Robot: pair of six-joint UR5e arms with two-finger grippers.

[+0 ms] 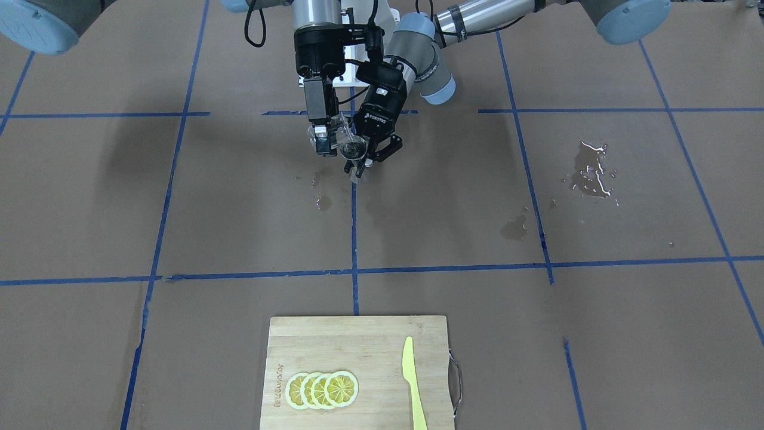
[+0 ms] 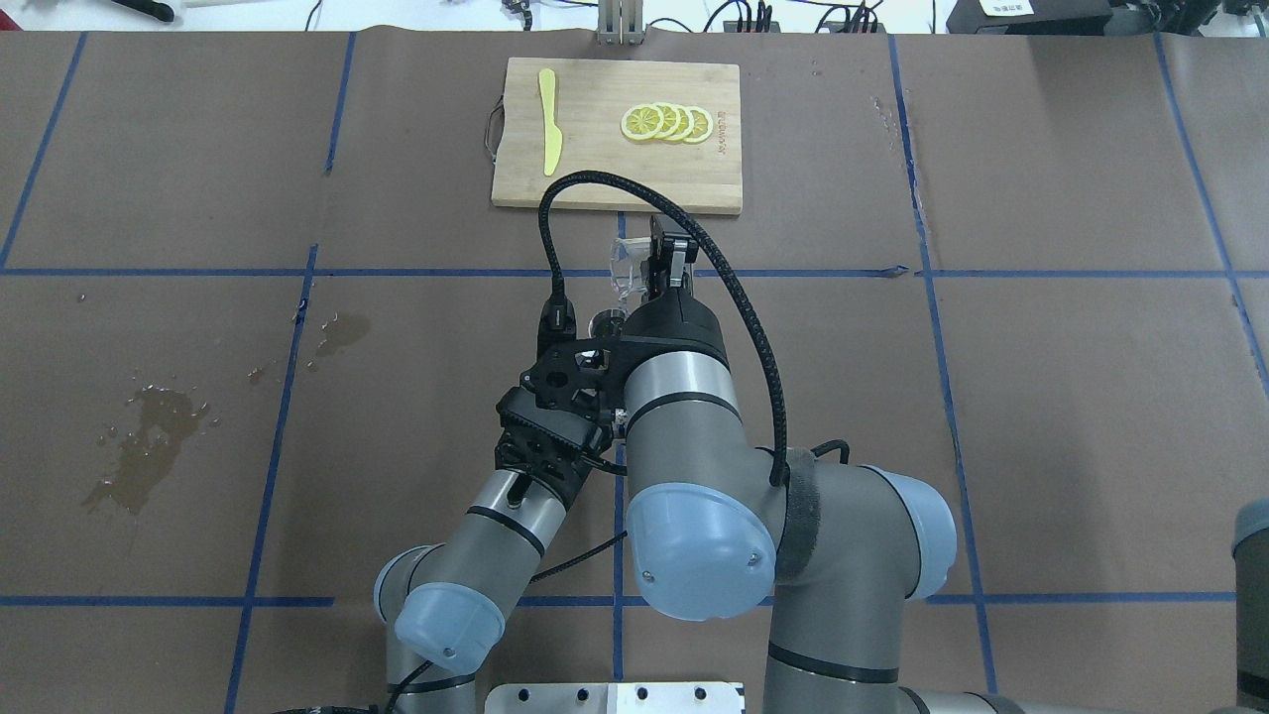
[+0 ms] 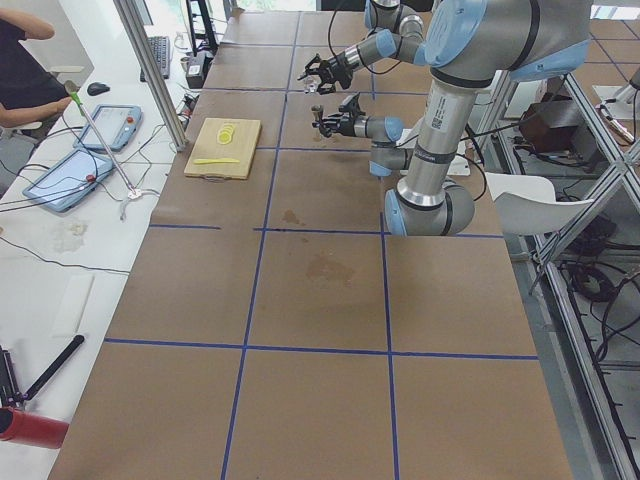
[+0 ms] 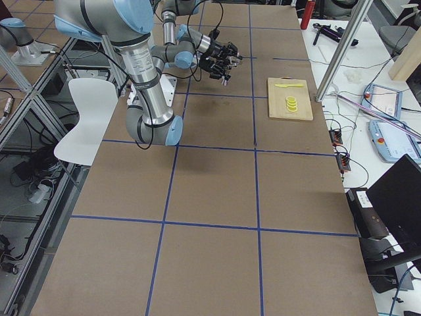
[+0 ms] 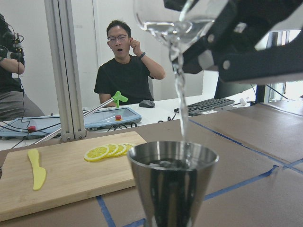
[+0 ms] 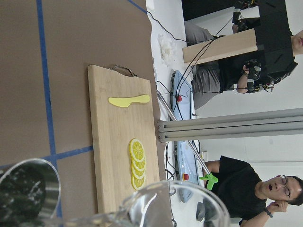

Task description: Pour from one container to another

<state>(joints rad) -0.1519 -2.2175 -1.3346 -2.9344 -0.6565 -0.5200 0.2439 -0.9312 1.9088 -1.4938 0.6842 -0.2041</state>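
My right gripper (image 1: 325, 140) points forward and a little down, shut on the clear glass beaker (image 1: 339, 136), which is tipped toward the jigger. In the left wrist view a thin stream of water falls from the beaker (image 5: 175, 21) into the silver jigger (image 5: 173, 182). The jigger (image 1: 353, 149) stands upright above the table with my left gripper (image 1: 367, 156) shut around it. In the overhead view the right gripper (image 2: 662, 260) and the beaker (image 2: 625, 270) show past the wrist, with the jigger (image 2: 607, 320) just below; the left gripper shows there too. The right wrist view shows the beaker rim (image 6: 175, 205) and the jigger's dark inside (image 6: 26, 194).
A wooden cutting board (image 1: 358, 334) with lemon slices (image 1: 322, 389) and a yellow knife (image 1: 413, 382) lies at the table's operator side. Wet patches sit on the brown paper (image 1: 591, 170), (image 1: 514, 228), and below the grippers (image 1: 322, 202). Operators sit beyond the board.
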